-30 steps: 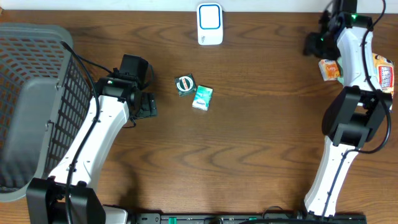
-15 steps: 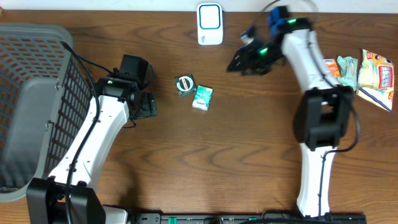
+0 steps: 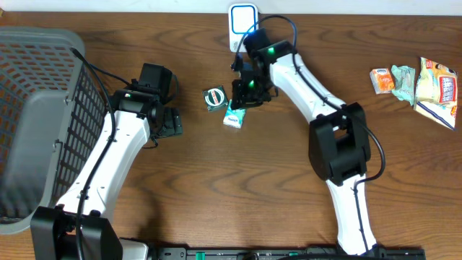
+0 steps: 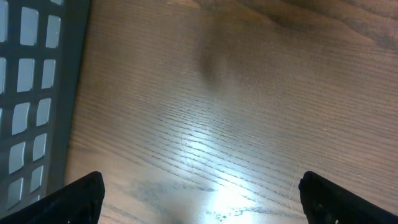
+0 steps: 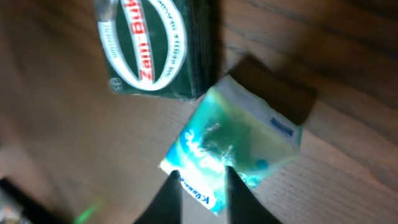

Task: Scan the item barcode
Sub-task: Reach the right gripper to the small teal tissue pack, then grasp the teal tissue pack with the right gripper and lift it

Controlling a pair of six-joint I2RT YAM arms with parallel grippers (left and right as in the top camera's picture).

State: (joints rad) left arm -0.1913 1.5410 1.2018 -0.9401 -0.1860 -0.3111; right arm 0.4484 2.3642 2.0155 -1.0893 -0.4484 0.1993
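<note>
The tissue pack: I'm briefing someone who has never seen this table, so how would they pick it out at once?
From the white scanner at the back edge of the wooden table, come towards the middle to two small items close together. The tissue pack is the pale teal soft packet; its neighbour is a dark green Zam-Buk box with a white oval label.

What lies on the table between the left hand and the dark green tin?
Nothing: the overhead view shows only bare table between the left hand and the dark green tin.
</note>
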